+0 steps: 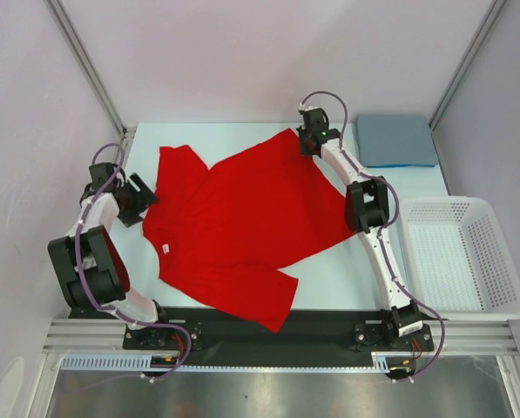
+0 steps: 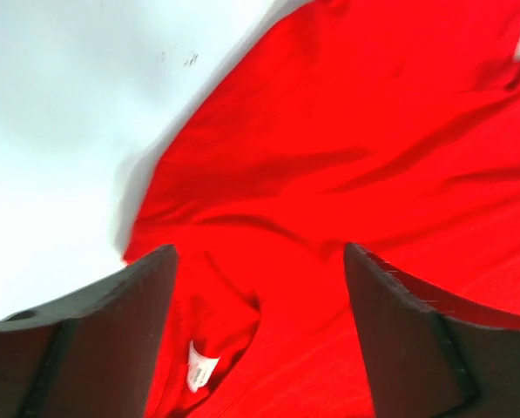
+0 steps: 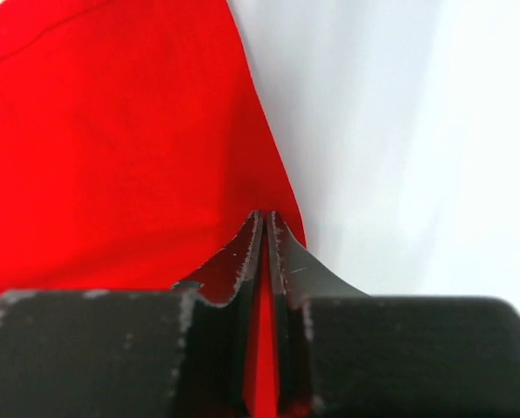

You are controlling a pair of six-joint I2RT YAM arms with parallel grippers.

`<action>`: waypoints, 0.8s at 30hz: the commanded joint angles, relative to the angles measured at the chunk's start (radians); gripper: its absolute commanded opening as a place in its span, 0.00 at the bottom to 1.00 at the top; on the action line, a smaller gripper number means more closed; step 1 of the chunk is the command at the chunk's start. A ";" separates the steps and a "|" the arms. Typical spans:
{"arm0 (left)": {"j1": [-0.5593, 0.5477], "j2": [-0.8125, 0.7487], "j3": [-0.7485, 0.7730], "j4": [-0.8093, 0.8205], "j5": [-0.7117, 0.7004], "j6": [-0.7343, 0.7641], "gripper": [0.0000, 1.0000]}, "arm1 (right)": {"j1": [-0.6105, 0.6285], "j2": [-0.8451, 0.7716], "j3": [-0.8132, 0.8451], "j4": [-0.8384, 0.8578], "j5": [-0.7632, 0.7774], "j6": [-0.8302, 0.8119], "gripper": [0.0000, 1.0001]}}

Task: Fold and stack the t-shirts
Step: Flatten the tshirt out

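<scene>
A bright red t-shirt (image 1: 233,218) lies spread on the white table, its neck toward the left. The white neck label (image 2: 199,373) shows between my left fingers. My left gripper (image 1: 142,200) hovers at the shirt's left edge by the collar, wide open (image 2: 260,261) with only cloth below it. At the shirt's far right corner, my right gripper (image 1: 305,139) is shut (image 3: 266,216), and a thin fold of the red cloth (image 3: 111,131) is pinched between its pads. A slate blue t-shirt (image 1: 396,140), folded square, rests at the back right.
A white mesh basket (image 1: 434,203) stands at the right side of the table, beside the right arm. Grey walls and metal frame posts close in the back and sides. The red shirt's near sleeve hangs over the black front rail (image 1: 329,326).
</scene>
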 commanded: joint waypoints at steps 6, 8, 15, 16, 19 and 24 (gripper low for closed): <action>0.004 0.131 0.187 -0.062 -0.014 0.108 0.80 | -0.091 0.009 0.025 -0.152 0.087 0.130 0.00; -0.011 0.177 0.234 -0.080 0.003 0.132 0.79 | -0.115 -0.001 0.019 -0.162 0.084 0.166 0.00; -0.134 0.327 0.496 -0.144 -0.129 0.268 0.78 | -0.181 -0.011 0.004 -0.177 0.046 0.247 0.00; -0.173 0.353 0.536 -0.192 -0.179 0.301 0.80 | -0.187 -0.011 0.002 -0.178 0.043 0.252 0.00; -0.204 0.507 0.705 -0.311 -0.195 0.373 0.79 | -0.188 -0.021 -0.012 -0.154 0.015 0.246 0.01; -0.207 0.652 0.840 -0.312 -0.168 0.398 0.72 | -0.171 -0.028 -0.030 -0.136 0.018 0.232 0.02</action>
